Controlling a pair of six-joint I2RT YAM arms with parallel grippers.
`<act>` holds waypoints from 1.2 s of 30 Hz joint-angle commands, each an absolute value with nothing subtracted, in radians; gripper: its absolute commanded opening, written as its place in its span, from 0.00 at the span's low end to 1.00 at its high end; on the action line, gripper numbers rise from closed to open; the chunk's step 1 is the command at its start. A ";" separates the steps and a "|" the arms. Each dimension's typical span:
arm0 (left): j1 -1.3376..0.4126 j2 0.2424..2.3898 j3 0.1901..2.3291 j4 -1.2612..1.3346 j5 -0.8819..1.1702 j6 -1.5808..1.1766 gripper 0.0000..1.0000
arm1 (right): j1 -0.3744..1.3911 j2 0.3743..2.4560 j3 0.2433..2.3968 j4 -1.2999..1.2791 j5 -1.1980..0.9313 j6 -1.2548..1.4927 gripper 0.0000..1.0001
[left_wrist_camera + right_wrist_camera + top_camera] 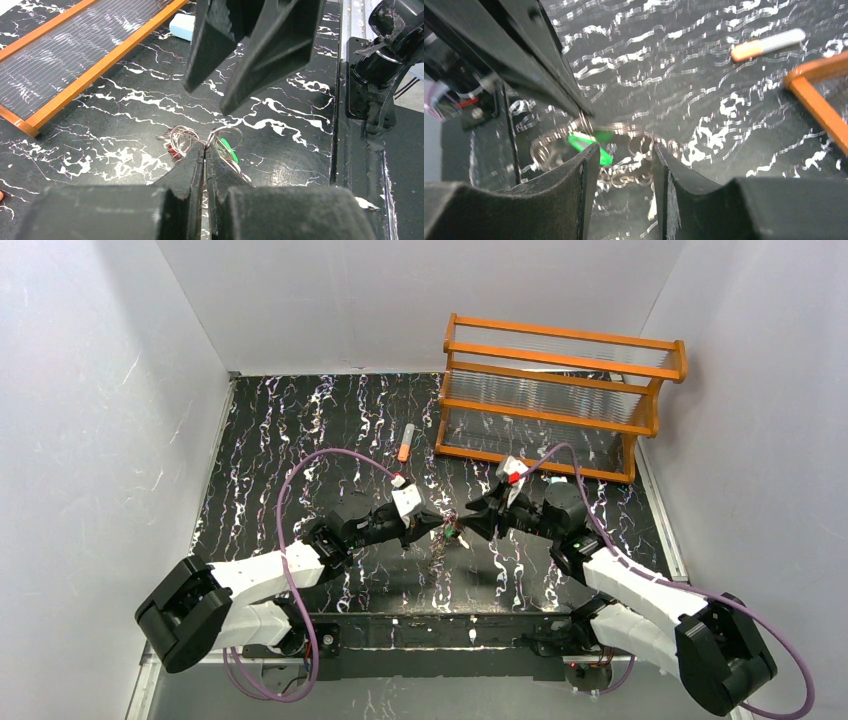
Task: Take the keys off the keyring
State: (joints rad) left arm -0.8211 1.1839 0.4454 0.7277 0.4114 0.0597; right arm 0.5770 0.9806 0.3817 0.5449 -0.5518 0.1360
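Top external view: on the black marbled table [300, 440] the two arms meet tip to tip near the middle. The left gripper [432, 524] and the right gripper [470, 523] flank the keyring [452, 532], a tiny glinting cluster between them; it is too small here to tell which way it points. An orange wooden rack [560, 390] stands behind the right arm, and an orange-and-grey tube [405, 443] lies well apart behind the left one.

Left wrist view: the left gripper [205, 150] is pinched closed on the wire where two silver loops of the keyring [181, 136] meet. The loops spread sideways, one on each side of the fingertips. The green key [227, 149] hangs in the right loop, its long axis slanting towards the lower right. A red key [173, 151] shows under the left loop, partly hidden by the finger. The right gripper [206, 99] hovers just beyond, jaws apart, blocking part of the table. A pale clip [181, 26] lies beside the rack's rail.

Right wrist view: the right gripper's spread fingers [579, 185] frame a blurred chain of small rings. The green key slants from upper left to lower right, partly behind the left-hand finger.
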 commanded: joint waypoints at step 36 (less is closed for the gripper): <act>-0.818 1.180 0.482 0.784 0.478 0.007 0.00 | 0.586 1.180 0.330 0.967 -0.800 0.127 0.25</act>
State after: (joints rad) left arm -0.8207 1.1881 0.4458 0.7311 0.4549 0.0174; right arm 0.5785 1.1763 0.3157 0.8997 -0.7879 0.1272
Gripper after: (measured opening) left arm 0.010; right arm 0.300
